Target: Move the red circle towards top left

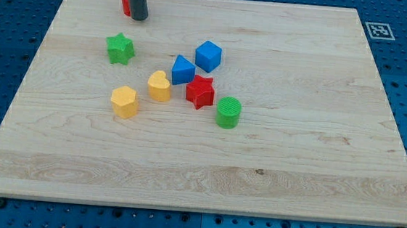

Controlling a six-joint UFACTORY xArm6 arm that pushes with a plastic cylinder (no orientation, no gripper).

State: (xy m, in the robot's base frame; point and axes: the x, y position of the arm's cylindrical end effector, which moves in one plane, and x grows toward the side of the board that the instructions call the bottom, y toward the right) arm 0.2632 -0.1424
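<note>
My tip [139, 18] near board's [293, 172] top edge, touching red circle [125, 4], mostly hidden behind rod on its left. No jaws on rod, nothing grasped. Below: green star [120, 48]. Mid-board cluster: 2 blue blocks, 2 yellow, red star [200, 92], green cylinder [228, 111].

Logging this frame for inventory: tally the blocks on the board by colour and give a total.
Red: 2, the red circle half hidden behind my tip, and the red star
Blue: 2
Green: 2
Yellow: 2
Total: 8
</note>
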